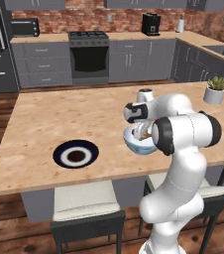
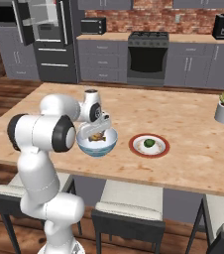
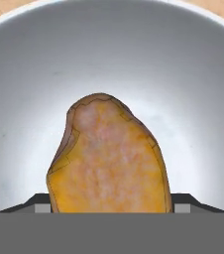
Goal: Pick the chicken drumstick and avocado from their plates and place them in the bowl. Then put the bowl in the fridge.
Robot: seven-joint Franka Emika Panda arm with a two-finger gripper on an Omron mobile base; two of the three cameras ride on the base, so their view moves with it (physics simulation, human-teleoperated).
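The claw [image 2: 98,133] hung inside the bowl [image 2: 96,144], jaws spread wide around the chicken drumstick [image 3: 109,161], while the avocado [image 2: 149,144] waited just right of the bowl on its red-rimmed plate [image 2: 135,147].

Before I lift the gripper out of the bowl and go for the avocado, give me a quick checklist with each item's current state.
1. Chicken drumstick inside the bowl: ok, the hand view shows the bowl wall all round it.
2. Gripper released: ok by how wide the jaws stand; whether the fingers touch the meat, cannot tell.
3. Bowl upright on the island counter: ok.
4. Avocado waiting on the red-rimmed plate: ok, to the bowl's right.
5. Navy plate emptied: ok.
6. Fridge open for later: ok.
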